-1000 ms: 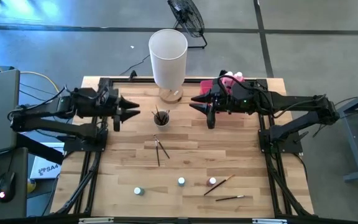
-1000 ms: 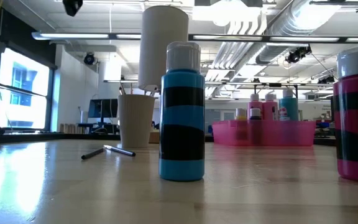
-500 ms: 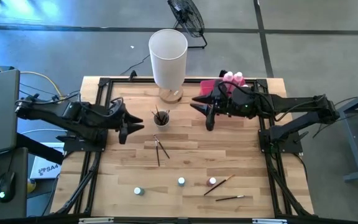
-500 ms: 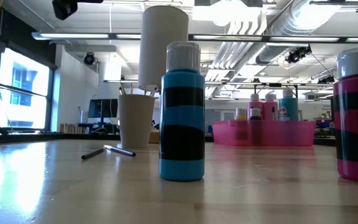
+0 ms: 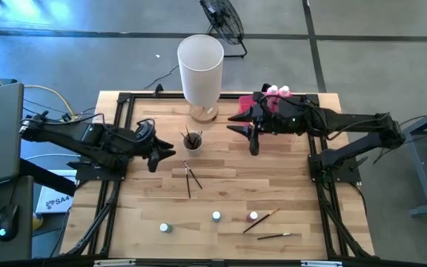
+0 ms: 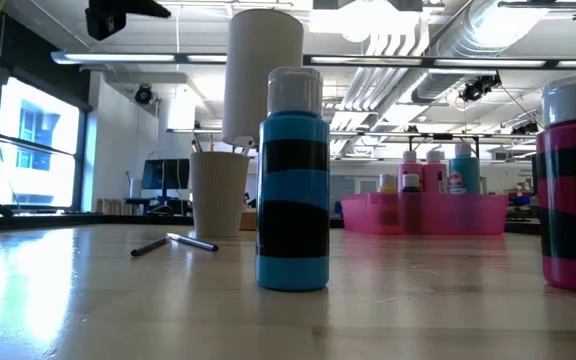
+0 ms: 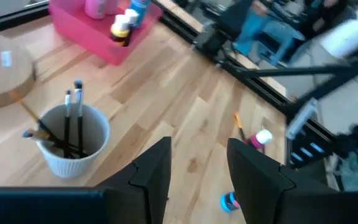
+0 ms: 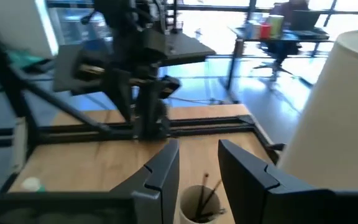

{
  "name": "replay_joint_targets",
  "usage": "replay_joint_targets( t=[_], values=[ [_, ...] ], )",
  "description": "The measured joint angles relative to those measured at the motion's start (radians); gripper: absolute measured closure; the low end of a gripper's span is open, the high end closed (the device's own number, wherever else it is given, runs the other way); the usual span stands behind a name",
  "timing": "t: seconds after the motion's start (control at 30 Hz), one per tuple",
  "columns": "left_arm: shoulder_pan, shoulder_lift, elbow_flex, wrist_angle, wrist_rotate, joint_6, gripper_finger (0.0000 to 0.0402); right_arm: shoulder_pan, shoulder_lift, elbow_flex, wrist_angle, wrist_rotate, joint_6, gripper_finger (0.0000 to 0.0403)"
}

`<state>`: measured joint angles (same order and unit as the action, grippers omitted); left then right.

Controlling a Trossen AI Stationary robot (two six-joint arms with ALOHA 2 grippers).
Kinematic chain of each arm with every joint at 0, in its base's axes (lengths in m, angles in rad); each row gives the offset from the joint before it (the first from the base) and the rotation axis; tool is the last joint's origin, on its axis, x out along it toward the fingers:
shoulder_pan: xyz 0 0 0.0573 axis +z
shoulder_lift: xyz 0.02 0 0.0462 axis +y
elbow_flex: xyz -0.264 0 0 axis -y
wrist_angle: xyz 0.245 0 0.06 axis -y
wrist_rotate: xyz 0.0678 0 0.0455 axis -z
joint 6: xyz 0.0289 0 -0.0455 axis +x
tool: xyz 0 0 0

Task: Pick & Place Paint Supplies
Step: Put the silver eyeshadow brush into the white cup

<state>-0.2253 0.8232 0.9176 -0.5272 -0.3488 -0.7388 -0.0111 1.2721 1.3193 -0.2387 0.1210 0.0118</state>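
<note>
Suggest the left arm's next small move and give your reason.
Probably carry the left tool on toward the two loose brushes and lower it. Its fingers stand apart with nothing between them, and those brushes lie flat on the table just past it.

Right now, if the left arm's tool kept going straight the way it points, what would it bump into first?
Probably the bare table top: the left tool points past the cup of brushes, fingers open and empty.

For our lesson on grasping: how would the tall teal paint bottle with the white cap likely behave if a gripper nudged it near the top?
The tall teal paint bottle with the white cap stands upright on the wooden table and is much taller than wide, so a high push would probably tip it. Its smooth, round body might then roll. It looks rigid, so it would likely not squash.
</note>
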Motion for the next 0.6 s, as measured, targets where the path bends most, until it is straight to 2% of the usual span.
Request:
replay_joint_targets(
  t=[0.13, 0.3, 0.5, 0.6],
  values=[
    [0.0, 0.049, 0.0, -0.02, -0.058, -0.131, 0.0247, -0.061, -0.047, -0.023, -0.001, -0.166, -0.053, 0.0298],
    [0.0, 0.136, -0.001, -0.031, -0.061, -0.304, 0.0247, -0.17, -0.156, -0.098, 0.001, -0.338, -0.132, 0.0298],
    [0.0, 0.229, -0.001, -0.029, 0.01, -0.543, 0.0247, -0.368, -0.285, -0.184, 0.027, -0.583, -0.146, 0.0298],
    [0.0, 0.265, -0.001, -0.03, 0.031, -0.668, 0.0247, -0.458, -0.326, -0.237, 0.087, -0.667, -0.14, 0.0298]
  ],
)
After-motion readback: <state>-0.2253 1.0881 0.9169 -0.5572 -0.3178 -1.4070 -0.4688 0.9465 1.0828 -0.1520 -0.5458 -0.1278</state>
